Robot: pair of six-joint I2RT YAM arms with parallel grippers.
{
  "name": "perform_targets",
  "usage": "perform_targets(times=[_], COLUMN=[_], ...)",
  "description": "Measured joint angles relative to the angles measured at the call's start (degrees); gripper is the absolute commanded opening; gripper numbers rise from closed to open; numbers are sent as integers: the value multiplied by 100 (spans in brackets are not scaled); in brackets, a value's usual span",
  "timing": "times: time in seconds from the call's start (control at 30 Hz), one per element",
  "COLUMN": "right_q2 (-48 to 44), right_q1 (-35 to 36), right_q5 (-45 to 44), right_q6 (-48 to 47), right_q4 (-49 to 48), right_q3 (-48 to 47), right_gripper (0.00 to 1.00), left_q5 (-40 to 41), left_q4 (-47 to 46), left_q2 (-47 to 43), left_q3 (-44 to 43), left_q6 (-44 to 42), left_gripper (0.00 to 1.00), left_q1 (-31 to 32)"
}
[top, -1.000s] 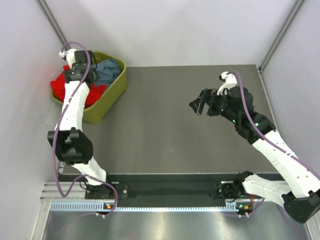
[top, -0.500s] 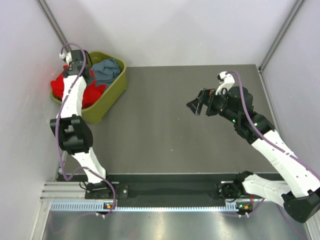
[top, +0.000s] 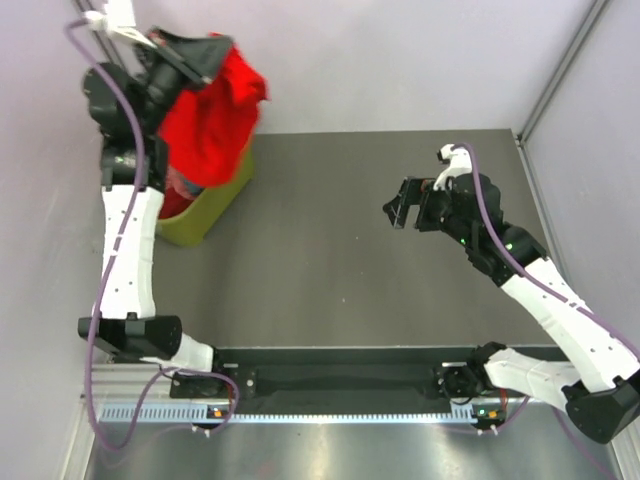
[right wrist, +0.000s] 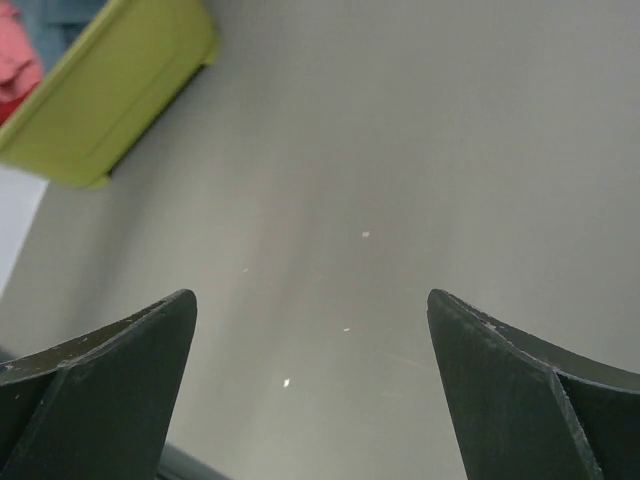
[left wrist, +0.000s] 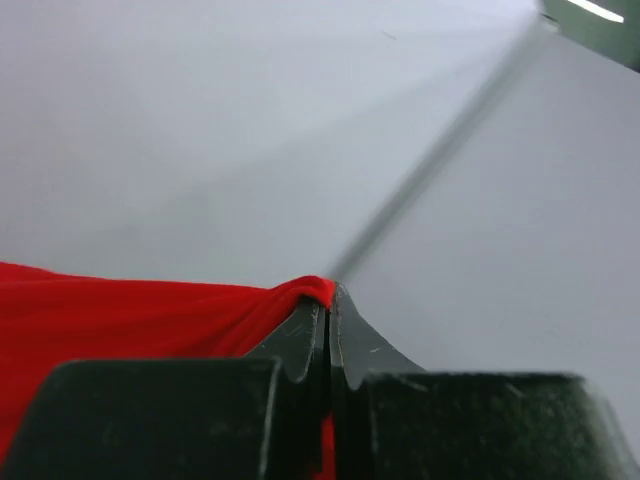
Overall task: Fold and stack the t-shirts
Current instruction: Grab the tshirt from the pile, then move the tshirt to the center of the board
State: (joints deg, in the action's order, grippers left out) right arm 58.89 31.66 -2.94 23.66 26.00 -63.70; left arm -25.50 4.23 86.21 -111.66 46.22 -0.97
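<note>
Right, my left claw is pressed together on a fold of the bright red t-shirt, which hangs bunched in the air above the olive tub at the far-left corner of the tabletop. More shirts lie in that tub. My right claw is spread wide, holding nothing, above the tabletop's right half. I judge we're at the very start: nothing is laid flat, folded or stacked yet, so every shirt is left to do.
</note>
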Motion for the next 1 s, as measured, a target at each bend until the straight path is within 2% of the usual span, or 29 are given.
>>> perform_targets(times=[0.1,0.23,0.27,0.3,0.33,0.37,0.43,0.47,0.53,0.67,0.77,0.83,1.0], right_q2=[-24,-164,-219,-284,-354,-402,-435,-422,-319,20,376,697,1733], right_q1=[-4,-7,-4,-7,-7,-7,-13,-35,-76,-236,-293,-297,-306], right_q5=[-321,-658,-728,-787,-868,-925,-1091,-1150,-1250,-1263,-1180,-1106,-953], right_q6=[-2,52,87,116,181,225,363,426,557,857,1019,1097,1235], right_q4=[96,203,210,192,188,203,269,280,376,378,275,63,-678], right_q3=[-13,-2,20,79,168,258,485,616,861,1198,1287,1305,1298], right_gripper=[100,100,100,100,100,100,100,100,98,93,84,77,68], left_q5=[-608,-931,-944,-901,-866,-798,-656,-564,-282,562,1147,1482,2179], left_q4=[-737,-1036,-992,-1016,-905,-780,-514,-286,313,1099,1698,1971,2369], left_q2=[-232,-422,-420,-415,-400,-361,-271,-229,-216,-393,-763,-1014,-1432], left_q3=[728,2551,2968,3534,4070,4518,5353,5639,5930,5936,5939,5945,6142], left_q6=[262,345,348,337,310,273,192,125,-81,-505,-713,-772,-846], left_gripper=[0,0,4,13,30,40,53,55,56,56,56,56,56], left_q1=[848,1753,1860,1985,2090,2186,2365,2455,2636,2988,3115,3112,3101])
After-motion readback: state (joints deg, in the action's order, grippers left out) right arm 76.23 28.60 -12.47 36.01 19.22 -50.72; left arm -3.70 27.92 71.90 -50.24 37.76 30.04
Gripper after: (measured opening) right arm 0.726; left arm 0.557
